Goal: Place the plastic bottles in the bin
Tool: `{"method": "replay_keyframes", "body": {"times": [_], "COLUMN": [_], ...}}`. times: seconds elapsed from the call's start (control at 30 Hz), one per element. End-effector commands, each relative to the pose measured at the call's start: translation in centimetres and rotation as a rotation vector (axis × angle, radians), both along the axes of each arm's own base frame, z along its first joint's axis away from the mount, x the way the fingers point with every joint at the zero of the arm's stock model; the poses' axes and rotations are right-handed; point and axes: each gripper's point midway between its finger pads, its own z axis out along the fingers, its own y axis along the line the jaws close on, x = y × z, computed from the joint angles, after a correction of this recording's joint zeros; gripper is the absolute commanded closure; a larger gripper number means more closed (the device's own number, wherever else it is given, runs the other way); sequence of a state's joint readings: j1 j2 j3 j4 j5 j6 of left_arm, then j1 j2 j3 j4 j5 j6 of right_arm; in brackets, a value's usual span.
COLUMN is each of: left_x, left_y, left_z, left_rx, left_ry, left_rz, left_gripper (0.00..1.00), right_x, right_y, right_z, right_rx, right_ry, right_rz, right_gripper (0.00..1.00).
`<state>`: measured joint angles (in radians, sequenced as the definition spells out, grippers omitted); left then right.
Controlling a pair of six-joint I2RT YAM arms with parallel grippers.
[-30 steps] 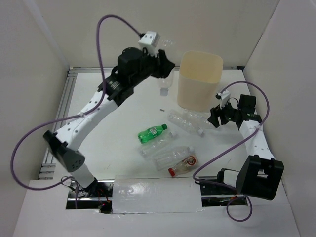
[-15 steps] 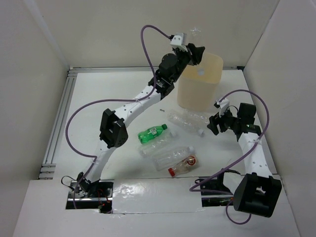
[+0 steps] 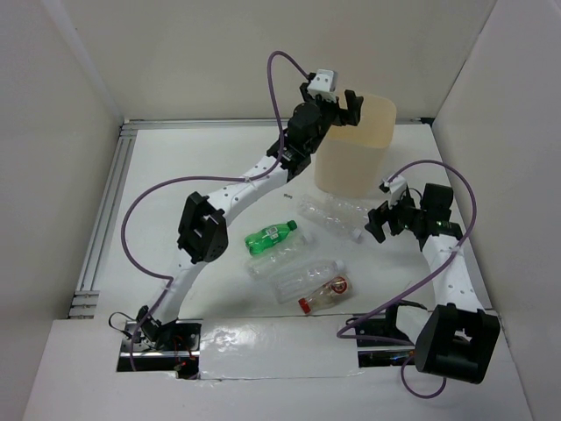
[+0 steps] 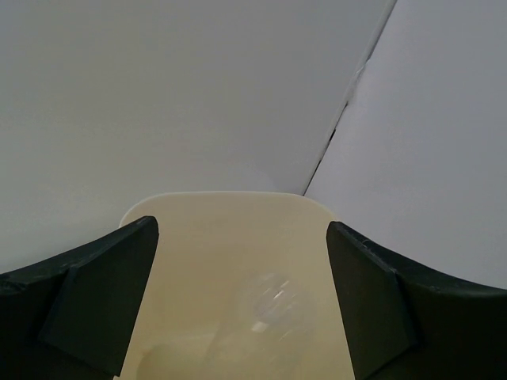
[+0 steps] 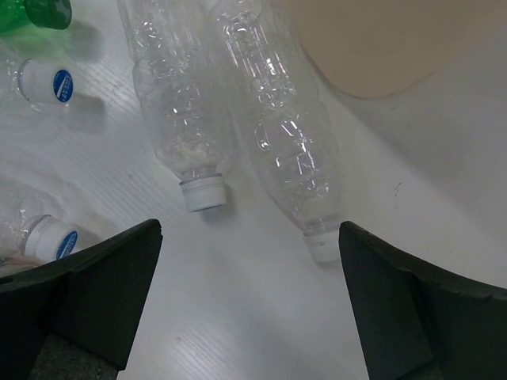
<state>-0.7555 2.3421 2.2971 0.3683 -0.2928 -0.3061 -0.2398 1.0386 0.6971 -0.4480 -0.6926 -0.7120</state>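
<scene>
Both spread wide, holding nothing: left fingers (image 4: 95, 305) over the bin (image 4: 238, 218), right fingers (image 5: 91, 297) seemingly above bottles (image 5: 277, 150)

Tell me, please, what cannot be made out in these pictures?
- Top external: what lies in the bin is hidden by its near wall and the left fingers.
- Left wrist: a clear bottle in the bin is only a faint blur.
- Right wrist: the top edge cuts off two clear bottles and most of the green bottle.
</scene>
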Motion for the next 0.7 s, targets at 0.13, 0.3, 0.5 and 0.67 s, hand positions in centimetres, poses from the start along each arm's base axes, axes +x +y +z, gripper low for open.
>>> {"method": "replay_keyframes", "body": {"times": [0.13,0.3,0.5,0.67], "left_x": [-2.1,-6.9,-15.5,-21.1], "left_y": [2.9,6.8,13.1,18.1], "left_z": [8.3,8.6,0.0,-9.1], "left_rx": [-0.02,0.027,0.198,0.335], "left_ry": [-0.173,-0.105,0.093,0.305], "left_rz": [0.053,0.044,-0.008,0.0], "left_gripper": [0.0,0.0,0.02,0.03], "right_x": [3.1,4.2,6.3,8.0], "right_y": [-1.8,-1.9,-1.5,-1.4], "right_z": [1.4,-0.5,-3.4,-4.8], "right_rx": [-0.096,-0.144,-0.209,-0.316], "right_ry": [-0.159,-0.161,-0.103,-0.057], "right_rz": [-0.027,0.051,0.137,0.141], "right_gripper": [0.0,0.0,0.03,0.03]}}
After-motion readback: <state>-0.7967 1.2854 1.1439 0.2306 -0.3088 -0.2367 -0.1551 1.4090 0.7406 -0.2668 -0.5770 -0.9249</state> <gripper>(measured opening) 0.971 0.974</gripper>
